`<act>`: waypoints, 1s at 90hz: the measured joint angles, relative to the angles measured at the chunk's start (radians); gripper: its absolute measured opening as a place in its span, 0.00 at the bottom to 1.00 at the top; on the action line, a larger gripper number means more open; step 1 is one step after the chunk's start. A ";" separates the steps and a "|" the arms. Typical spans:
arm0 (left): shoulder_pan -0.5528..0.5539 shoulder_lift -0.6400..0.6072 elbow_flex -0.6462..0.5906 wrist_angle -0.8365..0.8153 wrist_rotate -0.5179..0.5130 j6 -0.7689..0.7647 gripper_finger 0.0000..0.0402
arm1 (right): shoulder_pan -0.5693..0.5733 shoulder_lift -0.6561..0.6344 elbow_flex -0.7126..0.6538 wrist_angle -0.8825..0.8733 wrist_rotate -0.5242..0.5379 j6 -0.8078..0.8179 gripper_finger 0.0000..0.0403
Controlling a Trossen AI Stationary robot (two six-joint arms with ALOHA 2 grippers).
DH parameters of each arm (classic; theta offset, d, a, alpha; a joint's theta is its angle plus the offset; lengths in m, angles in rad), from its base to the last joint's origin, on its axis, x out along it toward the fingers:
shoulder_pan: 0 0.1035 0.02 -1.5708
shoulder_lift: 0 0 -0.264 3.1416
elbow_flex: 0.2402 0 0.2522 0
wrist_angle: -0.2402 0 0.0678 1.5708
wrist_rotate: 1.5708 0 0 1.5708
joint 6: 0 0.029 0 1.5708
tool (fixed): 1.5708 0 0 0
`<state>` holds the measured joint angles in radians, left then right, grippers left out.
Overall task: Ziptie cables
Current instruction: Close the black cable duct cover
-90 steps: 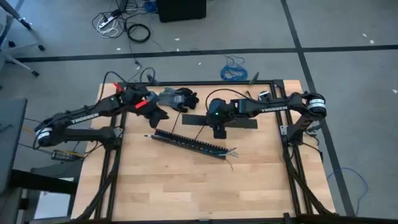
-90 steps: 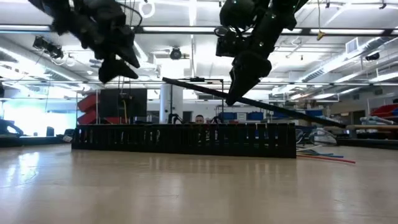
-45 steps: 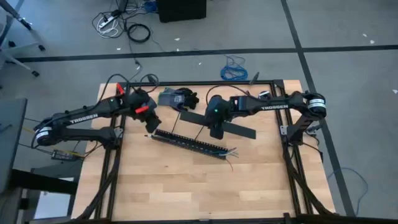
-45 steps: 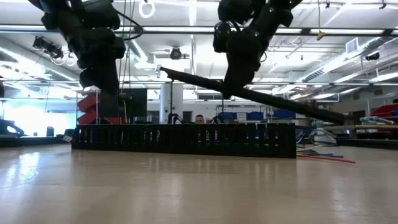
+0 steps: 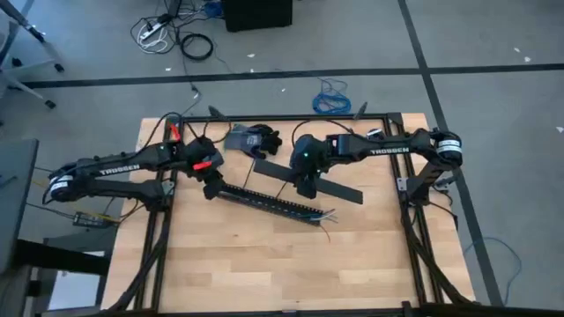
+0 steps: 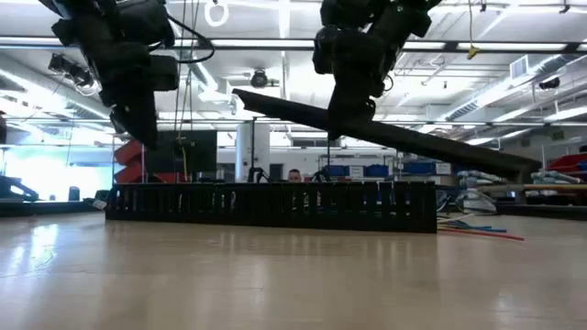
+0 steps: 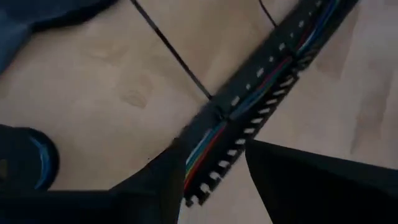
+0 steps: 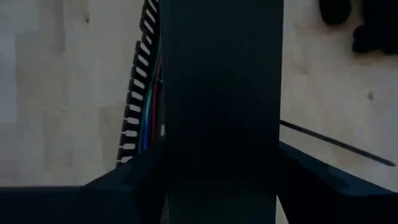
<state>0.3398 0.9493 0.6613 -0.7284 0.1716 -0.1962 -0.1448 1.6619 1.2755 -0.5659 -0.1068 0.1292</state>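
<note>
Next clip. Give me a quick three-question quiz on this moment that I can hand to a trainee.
1. True or false: the right gripper holds the flat black strip up off the table.
2. Where do the coloured cables lie? A) loose on the bare wood B) inside the slotted black duct C) on the black glove
3. Fill in: the left gripper is at the duct's ____ end, seen from above.

Key:
1. True. In the low view the strip hangs tilted above the duct.
2. B. The left wrist view shows them running along inside it.
3. Left, the end farther from the wire tips that stick out on the wood.
</note>
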 joint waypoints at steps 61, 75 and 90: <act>-0.245 0.156 -0.073 0.031 -0.152 0.003 0.40 | 0.000 0.000 0.000 -0.017 -0.029 -0.018 0.60; -0.250 0.181 -0.075 0.022 -0.202 -0.018 0.40 | 0.000 0.000 0.000 -0.033 -0.039 -0.018 0.60; -0.251 0.194 -0.075 0.062 -0.183 -0.013 0.40 | 0.000 0.000 0.000 -0.036 -0.044 -0.020 0.60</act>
<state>0.0891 1.1434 0.5865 -0.6662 -0.0114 -0.2089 -0.1448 1.6623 1.2755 -0.6018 -0.1513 0.1093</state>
